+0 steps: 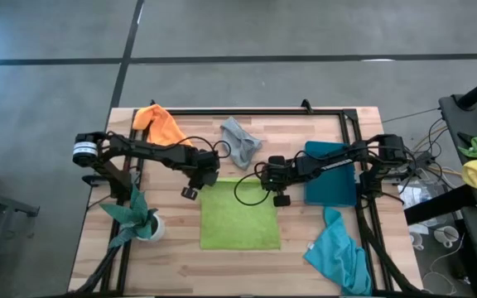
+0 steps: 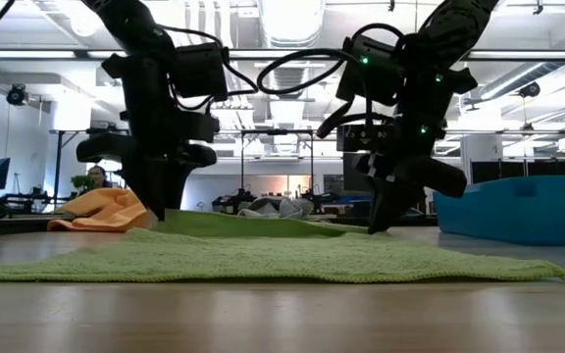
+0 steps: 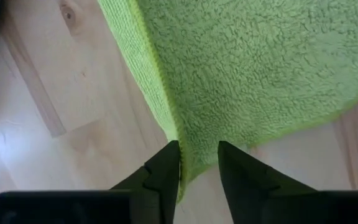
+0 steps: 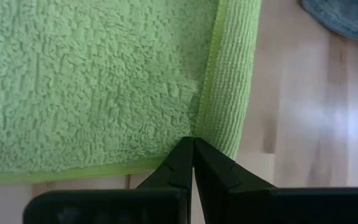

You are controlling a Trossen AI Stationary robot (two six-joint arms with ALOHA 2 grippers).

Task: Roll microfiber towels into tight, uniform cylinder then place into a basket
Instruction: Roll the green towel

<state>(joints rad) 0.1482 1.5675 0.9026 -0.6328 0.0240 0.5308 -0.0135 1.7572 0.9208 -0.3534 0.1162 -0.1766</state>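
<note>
Green towel point(image 1: 240, 216) lies flat mid-desk, the right pincer point(image 4: 192, 144) pinching one far corner tight while the left pincer point(image 3: 197, 163) sits a little open round the other, so that corner might slip free and the roll start crooked.

The flat lime green microfibre towel point(image 3: 253, 74) ran off both wrist pictures' edges. From above, the turquoise cloth point(image 1: 338, 258) was cut by the bottom edge, and the right arm covered part of the teal-blue plastic basket point(image 1: 331, 192).
</note>
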